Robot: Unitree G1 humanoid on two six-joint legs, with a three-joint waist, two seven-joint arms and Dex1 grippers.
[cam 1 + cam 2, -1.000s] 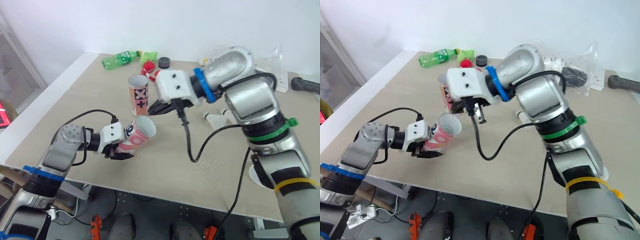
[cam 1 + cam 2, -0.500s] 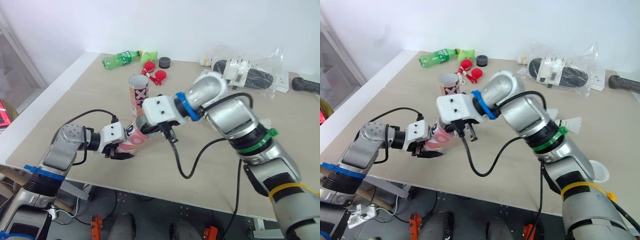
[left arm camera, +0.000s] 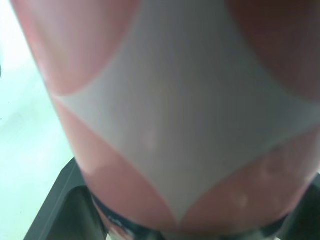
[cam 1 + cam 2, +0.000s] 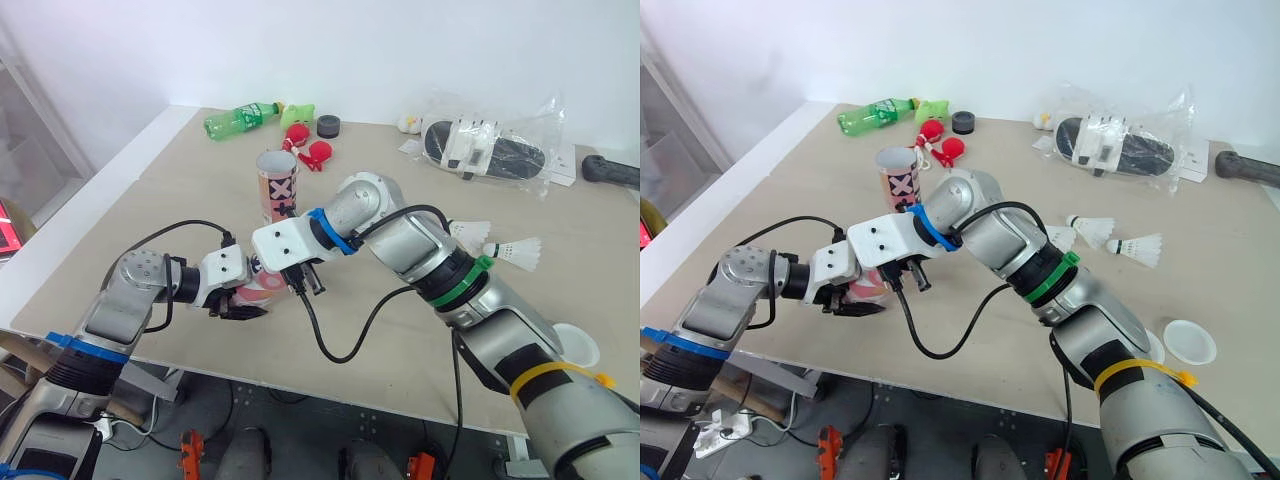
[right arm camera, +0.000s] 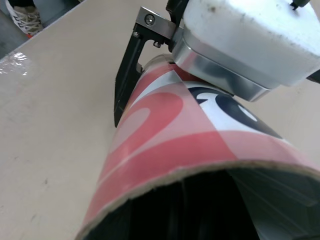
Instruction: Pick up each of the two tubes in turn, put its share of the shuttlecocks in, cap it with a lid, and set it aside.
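Left tool [image 4: 238,306] clamps the pink-and-white cardboard tube [image 5: 165,125], tilted at the counter's [image 4: 150,195] seven o'clock—hold it steady, mouth toward two o'clock. Right tool [image 4: 303,280] sits at that mouth; its grip I cannot tell—feed straight along the bore.

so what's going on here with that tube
The left gripper has its fingers clamped on a pink and white cardboard tube, tilted with its open mouth toward the right gripper, which hovers right at that mouth. A second patterned cardboard tube stands upright and uncapped behind them. White feathered shuttlecocks and a round white lid lie on the beige table.
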